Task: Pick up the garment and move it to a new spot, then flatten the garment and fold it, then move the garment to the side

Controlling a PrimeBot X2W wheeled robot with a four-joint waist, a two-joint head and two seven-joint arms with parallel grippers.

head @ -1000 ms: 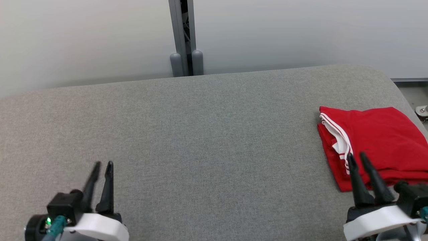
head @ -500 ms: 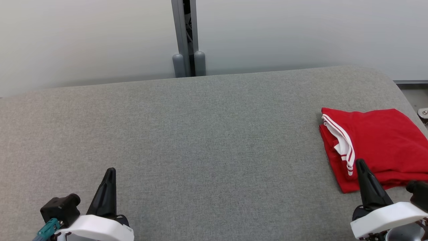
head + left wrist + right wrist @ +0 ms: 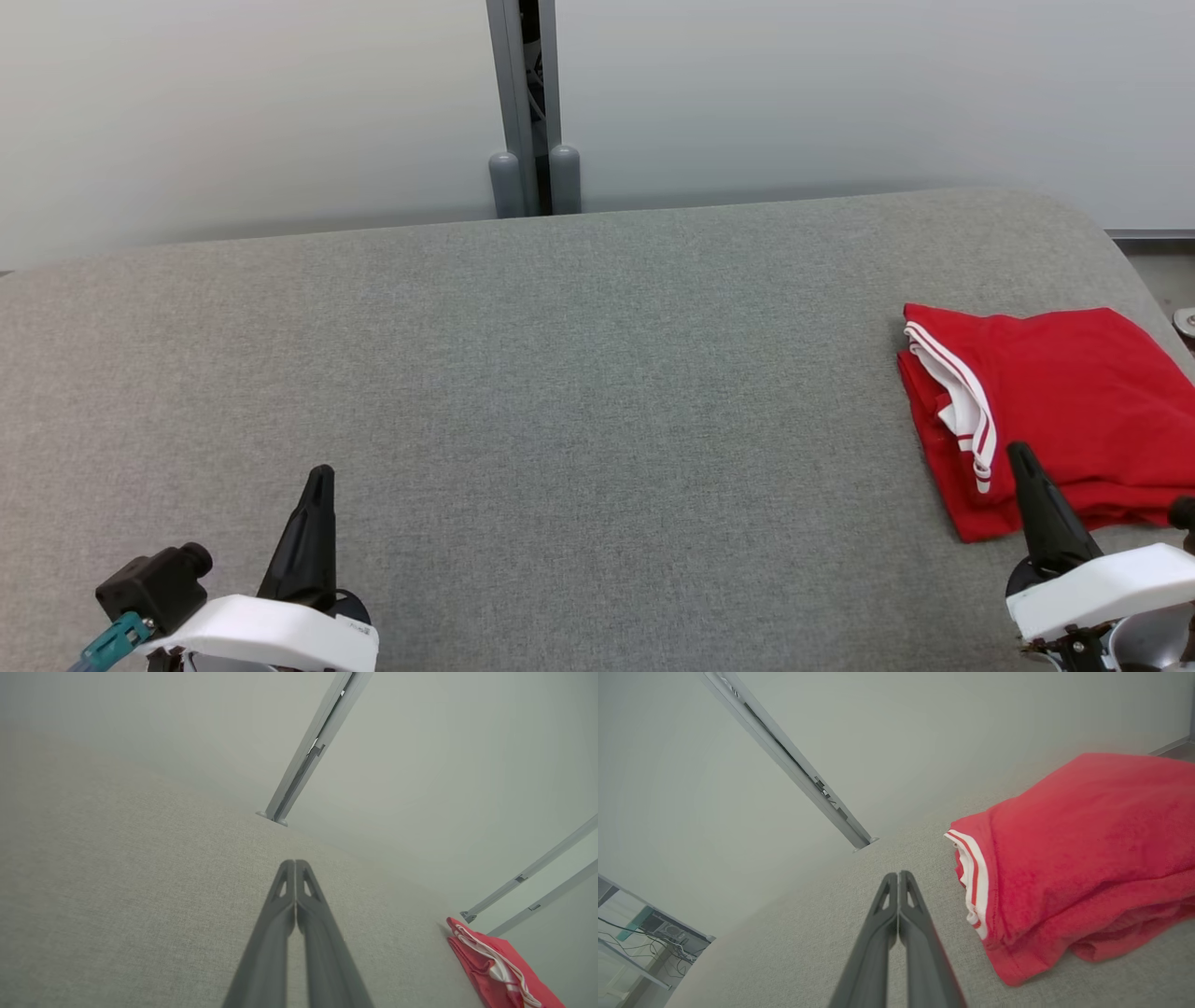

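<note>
The garment (image 3: 1055, 401) is a red shirt with a white striped collar, folded into a neat stack at the right end of the grey padded table (image 3: 579, 373). It also appears low and right in the left wrist view as the garment (image 3: 490, 966), and large in the right wrist view as the garment (image 3: 1073, 858). My right gripper (image 3: 1019, 452) hovers at the stack's near left corner, shut and empty, its tip (image 3: 899, 873) over the red cloth in the head view, just right of the collar. My left gripper (image 3: 322, 471) is shut over bare table at the lower left, its fingers (image 3: 295, 862) pressed together.
A pale wall runs behind the table, with a grey vertical post (image 3: 532, 103) at its middle. The table's right end curves off near a metal fitting (image 3: 1184, 319). A desk with cables (image 3: 649, 933) shows in the right wrist view's lower left.
Both grippers have closed from open to shut and pulled back slightly toward the near edge. The head camera has shifted a little, so the whole scene sits slightly lower and further right.
</note>
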